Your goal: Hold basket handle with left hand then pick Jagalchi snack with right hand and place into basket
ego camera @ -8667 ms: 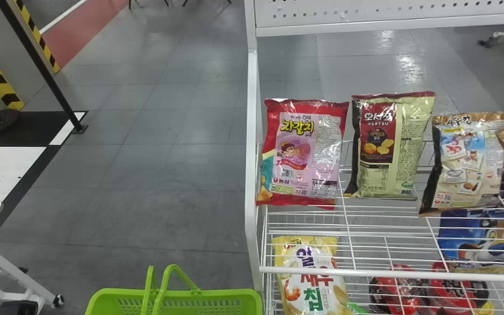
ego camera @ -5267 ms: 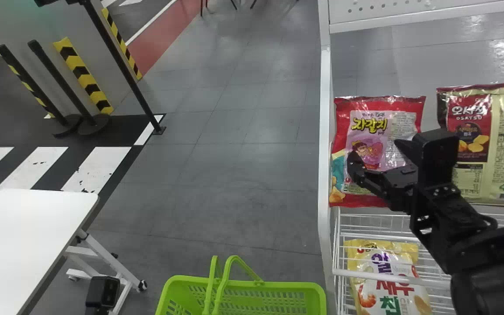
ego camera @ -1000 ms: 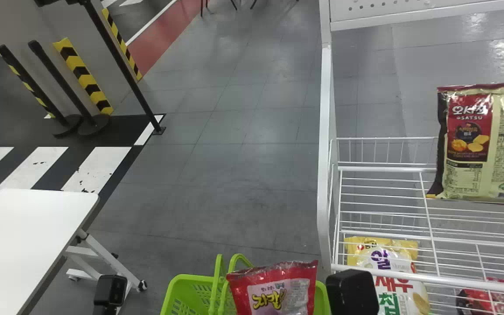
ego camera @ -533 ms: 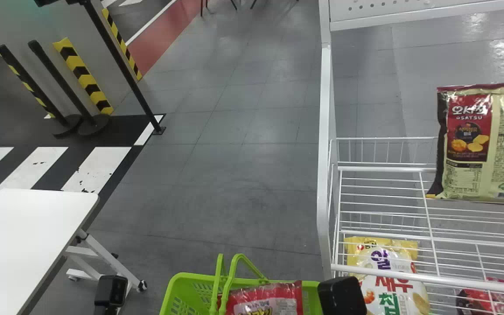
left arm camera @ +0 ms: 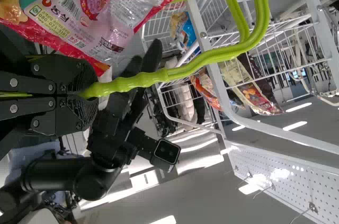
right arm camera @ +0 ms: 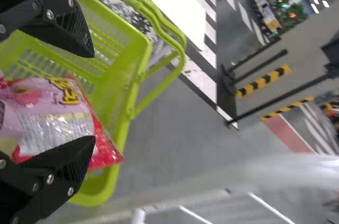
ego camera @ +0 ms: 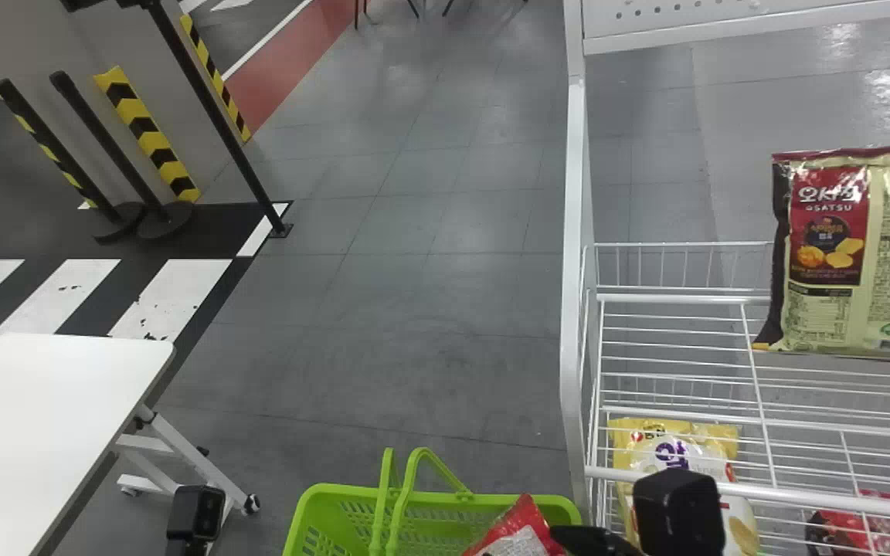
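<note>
I had my left gripper (ego camera: 196, 517) closed tight around one handle (left arm camera: 132, 81) of the green basket (ego camera: 337, 492), while the fingers of my right gripper (ego camera: 596, 540) stood apart by that basket's right-hand rim. The Jagalchi snack (ego camera: 518, 533) was tilted inside the basket, toward its right side, and the wire rack (ego camera: 575, 293) stood to the basket's right.

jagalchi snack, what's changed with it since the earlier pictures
The Jagalchi snack has gone from the left end of the upper shelf down into the basket. The right gripper, at the snack on the shelf earlier, has followed it down to the basket; its fingers are apart and it seems to have let go. The basket and the cream-and-red bag stayed put.
</note>
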`<action>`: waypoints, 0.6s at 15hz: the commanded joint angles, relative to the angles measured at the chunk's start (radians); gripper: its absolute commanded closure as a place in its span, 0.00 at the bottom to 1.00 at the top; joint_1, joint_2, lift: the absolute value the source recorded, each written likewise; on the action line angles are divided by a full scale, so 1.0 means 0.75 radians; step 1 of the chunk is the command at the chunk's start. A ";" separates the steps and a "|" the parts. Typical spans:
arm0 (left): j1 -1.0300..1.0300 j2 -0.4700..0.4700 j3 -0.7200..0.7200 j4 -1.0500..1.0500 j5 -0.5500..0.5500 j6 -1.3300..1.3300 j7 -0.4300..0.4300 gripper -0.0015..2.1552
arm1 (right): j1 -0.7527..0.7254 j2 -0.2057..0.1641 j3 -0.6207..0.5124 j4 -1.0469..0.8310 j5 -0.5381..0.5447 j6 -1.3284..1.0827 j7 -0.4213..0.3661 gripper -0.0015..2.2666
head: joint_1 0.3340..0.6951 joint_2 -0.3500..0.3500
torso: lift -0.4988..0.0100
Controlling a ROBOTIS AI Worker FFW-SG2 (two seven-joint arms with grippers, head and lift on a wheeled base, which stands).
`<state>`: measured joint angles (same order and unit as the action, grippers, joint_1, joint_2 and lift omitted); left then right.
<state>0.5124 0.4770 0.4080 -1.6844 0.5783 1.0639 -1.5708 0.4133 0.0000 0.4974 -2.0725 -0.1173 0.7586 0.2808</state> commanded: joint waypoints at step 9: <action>-0.041 0.000 -0.008 0.045 -0.008 0.004 -0.013 1.00 | 0.384 0.001 -0.346 -0.045 0.118 -0.894 0.018 0.03 | 1.00 1.00 | 0.96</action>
<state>0.4854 0.4770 0.4023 -1.6530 0.5722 1.0647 -1.5708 0.6816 0.0001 0.2698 -2.1191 -0.0292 0.1702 0.2946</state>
